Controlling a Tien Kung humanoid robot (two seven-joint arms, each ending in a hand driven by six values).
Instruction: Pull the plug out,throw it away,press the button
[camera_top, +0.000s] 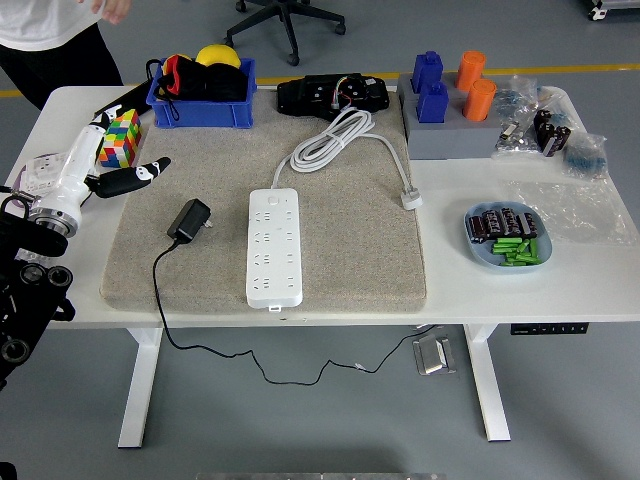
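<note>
1. At the far left I had the left hand (100, 165) hanging over the desk's (480, 290) left edge beside the colourful cube (121, 137). Its fingers were stretched out loose and it gripped nothing. My right hand was out of view.
2. Just right of that, the black plug (189, 219) lay on its side on the beige mat (350, 250), near the mat's left margin. Its black cord (215, 350) ran off the desk's front and drooped beneath it. It sat well apart from the sockets, so I judged the pulling-out as done.
3. Whether the throwing away counted as done I could not settle. The plug lay free and clear of the strip, but it was on the mat, not in any bin.
4. In the middle of the mat lay the white power strip (273, 247), lengthwise, with every socket bare. Its white cable (345, 135) looped off from its far end towards the right.
5. The switch (273, 200) at the strip's far end stood clear, with my hand nowhere near it. Whether it stood on or off I could not tell. Pressing it was, by my reckoning, already done.
6. At the picture's top left corner, a person's hand (113, 10) was off the desk entirely, touching nothing on it.
</note>
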